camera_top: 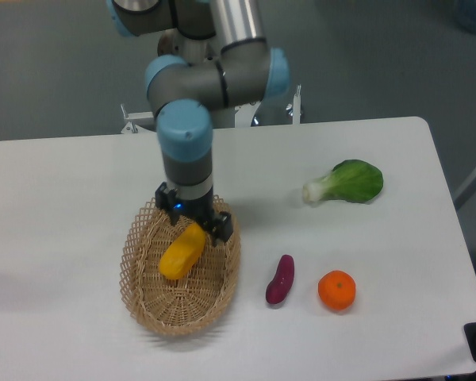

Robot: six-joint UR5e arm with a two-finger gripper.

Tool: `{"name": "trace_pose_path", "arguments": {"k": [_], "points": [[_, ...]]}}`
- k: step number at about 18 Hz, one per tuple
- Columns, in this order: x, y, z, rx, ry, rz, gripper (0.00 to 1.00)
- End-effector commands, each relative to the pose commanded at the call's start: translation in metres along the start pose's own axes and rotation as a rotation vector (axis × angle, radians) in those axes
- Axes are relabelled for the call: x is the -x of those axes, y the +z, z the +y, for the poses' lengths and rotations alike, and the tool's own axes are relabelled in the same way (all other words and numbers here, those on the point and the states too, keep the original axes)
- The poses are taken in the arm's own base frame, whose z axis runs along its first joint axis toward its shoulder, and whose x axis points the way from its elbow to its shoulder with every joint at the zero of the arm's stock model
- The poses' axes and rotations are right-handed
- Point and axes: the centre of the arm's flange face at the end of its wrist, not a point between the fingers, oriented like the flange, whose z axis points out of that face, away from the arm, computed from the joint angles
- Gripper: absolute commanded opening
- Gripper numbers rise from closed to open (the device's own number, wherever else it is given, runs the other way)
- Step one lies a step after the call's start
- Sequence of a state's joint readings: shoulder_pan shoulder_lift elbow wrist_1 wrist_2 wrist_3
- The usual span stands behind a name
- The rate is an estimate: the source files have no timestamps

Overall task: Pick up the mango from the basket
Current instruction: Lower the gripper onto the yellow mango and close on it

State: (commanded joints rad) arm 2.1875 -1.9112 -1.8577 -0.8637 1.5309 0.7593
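The mango (180,252), a smooth oblong yellow-orange fruit, lies tilted inside the basket (145,300), an oval tan wicker basket with a lacy rim at the table's front left. My gripper (195,221) hangs over the basket's far end, right above the upper tip of the mango. Its dark fingers stand apart, one on each side of that tip, with nothing held between them. The gripper body hides the basket's far rim.
A purple sweet potato (281,279) and a round orange citrus (336,290) lie to the right of the basket. A green leafy vegetable (347,182) rests at the right rear of the table. The arm's base (186,47) stands behind the table.
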Motion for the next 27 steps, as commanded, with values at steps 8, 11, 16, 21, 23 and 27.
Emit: {"name": "trace_pose_path", "arguments": {"k": [8,11,16,21,23,27], "points": [[-0.010,0.022,-0.008,0.043,0.028,0.003,1.00],[-0.008,0.026,-0.010,0.047,0.028,0.005,1.00],[-0.006,0.023,-0.012,0.042,0.028,0.000,0.71],[-0.005,0.020,-0.013,0.036,0.029,-0.005,0.59],[-0.005,0.015,-0.015,0.027,0.030,-0.012,0.58],[0.000,0.004,-0.020,0.009,0.034,-0.026,0.57]]}}
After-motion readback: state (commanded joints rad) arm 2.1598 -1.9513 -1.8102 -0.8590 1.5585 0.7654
